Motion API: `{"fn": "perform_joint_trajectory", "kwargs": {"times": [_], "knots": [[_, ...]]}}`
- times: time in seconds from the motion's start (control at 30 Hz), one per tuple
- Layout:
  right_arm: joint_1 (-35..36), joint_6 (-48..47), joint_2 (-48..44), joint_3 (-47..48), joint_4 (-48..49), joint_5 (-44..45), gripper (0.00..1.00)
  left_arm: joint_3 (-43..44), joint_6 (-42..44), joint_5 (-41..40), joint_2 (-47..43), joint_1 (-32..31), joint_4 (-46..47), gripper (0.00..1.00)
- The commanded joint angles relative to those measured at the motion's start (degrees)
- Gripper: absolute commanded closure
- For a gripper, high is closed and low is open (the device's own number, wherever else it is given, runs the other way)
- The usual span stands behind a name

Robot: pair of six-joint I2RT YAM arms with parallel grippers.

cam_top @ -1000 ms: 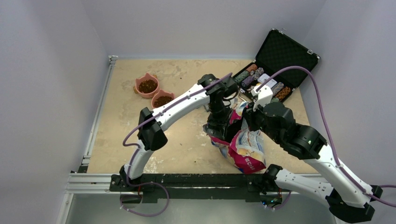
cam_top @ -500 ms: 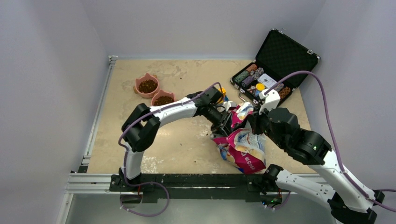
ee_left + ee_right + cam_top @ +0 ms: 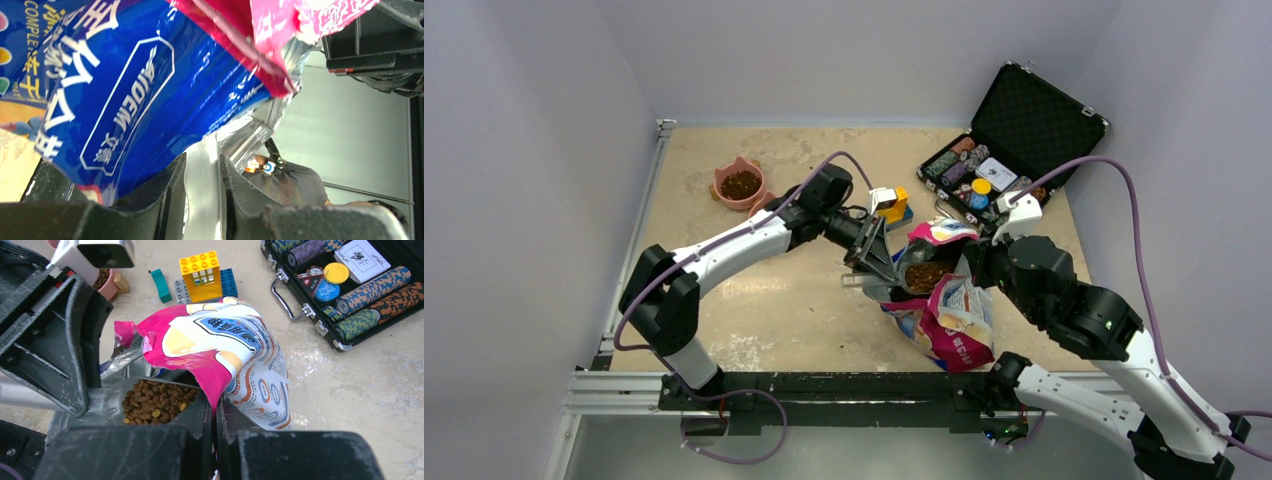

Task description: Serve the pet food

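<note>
The pet food (image 3: 157, 401) shows as a brown pile in the open mouth of the pink-and-blue bag (image 3: 956, 322), which stands right of centre on the table (image 3: 724, 290), close to the near edge. My right gripper (image 3: 215, 409) has its fingers pressed together on the bag's pink top edge and holds it up. My left gripper (image 3: 202, 161) comes in from the other side, its fingers clamped on a flat silvery strip that looks like the handle of a scoop (image 3: 20, 396) reaching into the bag. The kibble lies in the scoop's bowl. Behind the bag sit yellow, blue and grey toy blocks (image 3: 891, 205). An open black case of poker chips (image 3: 1014, 150) is at the far right, and a pink bowl (image 3: 740, 183) with kibble in it is at the far left.
</note>
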Motion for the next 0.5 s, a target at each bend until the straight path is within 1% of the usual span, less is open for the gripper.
{"fn": "perform_joint_trajectory", "kwargs": {"times": [0.0, 0.13, 0.27, 0.37, 0.4, 0.43, 0.47], "knots": [[0.18, 1.19, -0.96, 1.32, 1.61, 2.49, 1.0, 1.44, 3.51, 3.37, -4.82, 2.31, -3.42, 1.0], [0.14, 1.55, -0.8, 1.31, 1.01, 2.41, 1.0, 3.83, 3.6, 2.58, -5.57, 3.91, -6.98, 1.0], [0.15, 1.77, -0.28, 1.99, 0.58, 2.28, 1.0, 3.6, 1.84, 2.89, -6.56, 4.81, -5.63, 1.0], [0.14, 1.26, -0.05, 2.33, 0.32, 2.27, 1.0, 2.85, 2.04, 2.63, -7.31, 5.64, -7.14, 1.0], [0.14, 1.07, 0.15, 2.45, 0.26, 2.32, 1.0, 3.19, 2.85, 1.24, -7.51, 5.93, -9.17, 1.0], [0.14, 0.8, 0.17, 2.52, 0.22, 2.4, 1.0, 5.35, 5.09, -2.41, -7.03, 5.93, -16.95, 1.0], [0.14, 0.56, 0.15, 2.54, 0.12, 2.44, 1.0, 9.17, 9.98, -5.54, -5.62, 5.72, -26.73, 1.0]]}}
